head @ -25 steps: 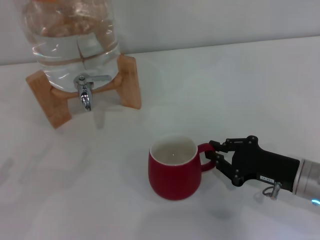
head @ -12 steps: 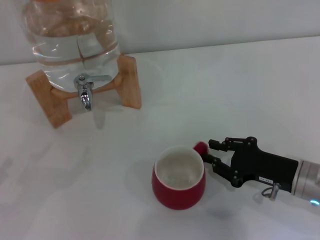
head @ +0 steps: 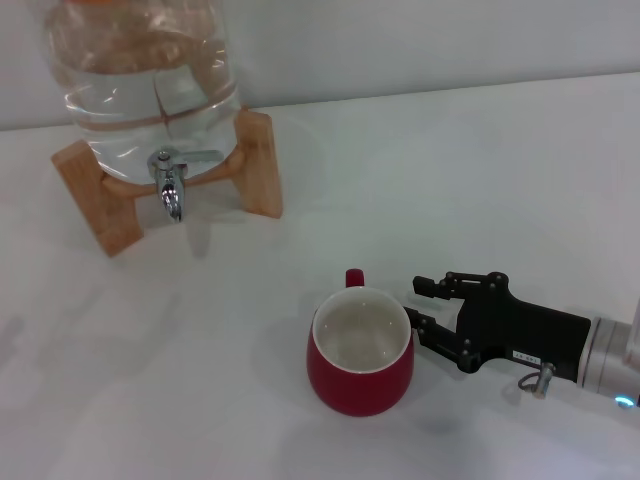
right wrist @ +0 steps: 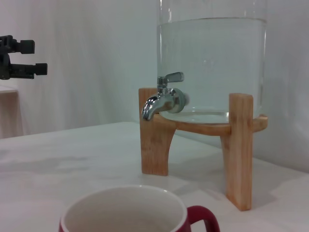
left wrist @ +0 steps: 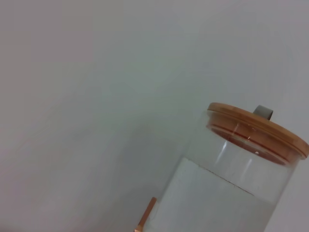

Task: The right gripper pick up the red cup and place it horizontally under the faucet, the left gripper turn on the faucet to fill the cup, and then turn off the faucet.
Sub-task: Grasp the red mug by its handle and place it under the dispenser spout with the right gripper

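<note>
The right gripper [head: 424, 305], jaws spread and empty, sits beside the red cup [head: 360, 363]; its handle [head: 354, 278] faces the back wall, so clamp the rim.

The water jar [head: 145, 70] is cut off at the frame's top; the cup [right wrist: 126, 212] runs off the wrist view's bottom edge.

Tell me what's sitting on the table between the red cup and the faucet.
Nothing. In the head view, only bare white table separates the red cup from the faucet.
</note>
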